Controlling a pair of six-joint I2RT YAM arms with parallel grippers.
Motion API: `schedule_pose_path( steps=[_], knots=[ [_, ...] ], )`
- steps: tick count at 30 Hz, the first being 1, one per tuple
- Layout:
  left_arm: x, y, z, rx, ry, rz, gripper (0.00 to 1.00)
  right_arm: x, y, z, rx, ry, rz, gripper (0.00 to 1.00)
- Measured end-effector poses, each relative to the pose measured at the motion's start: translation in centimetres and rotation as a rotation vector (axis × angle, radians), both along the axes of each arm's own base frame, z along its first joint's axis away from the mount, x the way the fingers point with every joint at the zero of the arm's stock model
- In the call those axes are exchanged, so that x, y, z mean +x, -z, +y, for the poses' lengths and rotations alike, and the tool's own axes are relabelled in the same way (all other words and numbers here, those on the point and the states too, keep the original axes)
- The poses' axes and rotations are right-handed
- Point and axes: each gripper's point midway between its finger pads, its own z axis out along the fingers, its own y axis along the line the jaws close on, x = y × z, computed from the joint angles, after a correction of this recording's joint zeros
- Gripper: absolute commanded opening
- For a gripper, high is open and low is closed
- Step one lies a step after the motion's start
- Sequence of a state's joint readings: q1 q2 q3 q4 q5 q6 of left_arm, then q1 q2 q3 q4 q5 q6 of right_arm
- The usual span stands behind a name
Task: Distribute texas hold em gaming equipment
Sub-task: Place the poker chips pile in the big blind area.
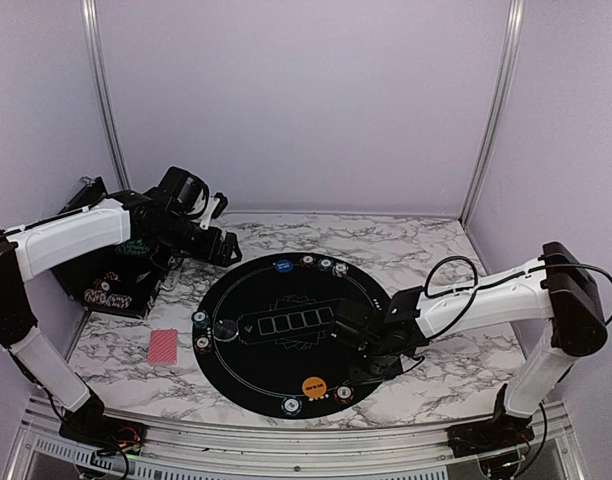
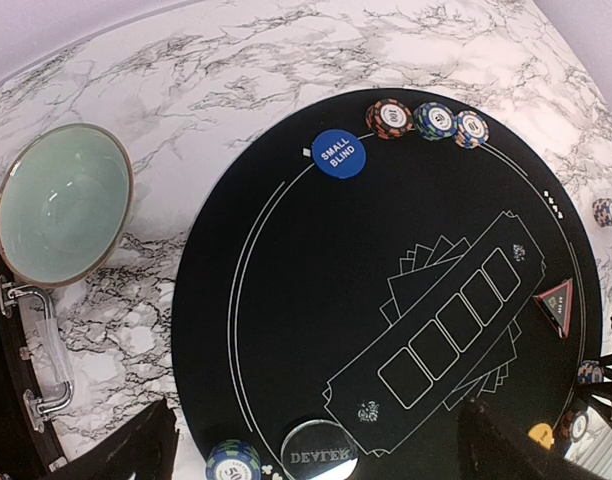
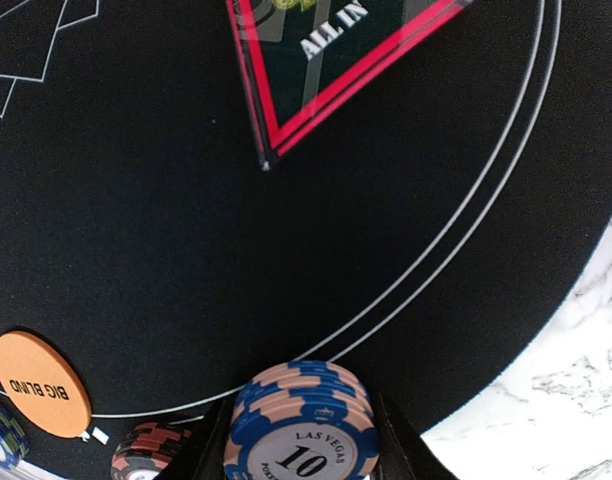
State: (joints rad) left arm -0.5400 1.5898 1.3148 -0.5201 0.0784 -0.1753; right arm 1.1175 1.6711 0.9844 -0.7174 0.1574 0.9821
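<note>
A white marble-patterned table (image 1: pixel 436 250) is sitting inside a booth of pale lavender walls (image 1: pixel 306 100), with metal posts (image 1: pixel 101 90) standing at the back corners. A large round black mat (image 1: pixel 256 375) is lying in the middle of the table. A teal bowl (image 2: pixel 61 205) is resting on the marble just off the mat's far-left rim.

Reading the mat from above as a clock, a blue button (image 1: pixel 284 266) is lying near 12, with three chips (image 1: pixel 326 265) lining up beside it towards 1. An orange button (image 1: pixel 311 386) is sitting at 6 between two flanking chips (image 1: pixel 291 406). A dealer disc (image 1: pixel 226 328) is lying at 9.

A red triangle marker (image 3: pixel 336 50) is lying flat towards 3. In the right wrist view its sharp corner is pointing to 7 o'clock. A pink-backed playing card (image 1: pixel 163 346) is lying face down on the marble beyond 9, near the mat but not touching it, its long axis running almost 12 to 6.

The right gripper (image 3: pixel 301 445) is clasping a blue-and-salmon chip stack (image 3: pixel 301 395), faces up, at the mat's rim line around 4 o'clock. I cannot tell whether the stack is touching the mat. The left gripper (image 2: pixel 314 418) is hanging off the 10 o'clock edge with its fingers spread wide, gripping nothing.
</note>
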Motion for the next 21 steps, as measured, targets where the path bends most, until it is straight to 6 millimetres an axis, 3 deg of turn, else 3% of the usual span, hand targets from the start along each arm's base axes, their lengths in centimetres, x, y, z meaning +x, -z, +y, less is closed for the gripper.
schedule_pose_path(
  steps=[11, 21],
  knots=[
    [0.0, 0.02, 0.0, 0.0, 0.0, 0.001, 0.99, -0.18, 0.37, -0.04, -0.01, 0.0, 0.007, 0.47],
    [0.0, 0.02, 0.0, 0.0, 0.0, 0.0, 0.99, -0.14, 0.32, 0.17, -0.015, -0.004, 0.008, 0.51]
  ],
)
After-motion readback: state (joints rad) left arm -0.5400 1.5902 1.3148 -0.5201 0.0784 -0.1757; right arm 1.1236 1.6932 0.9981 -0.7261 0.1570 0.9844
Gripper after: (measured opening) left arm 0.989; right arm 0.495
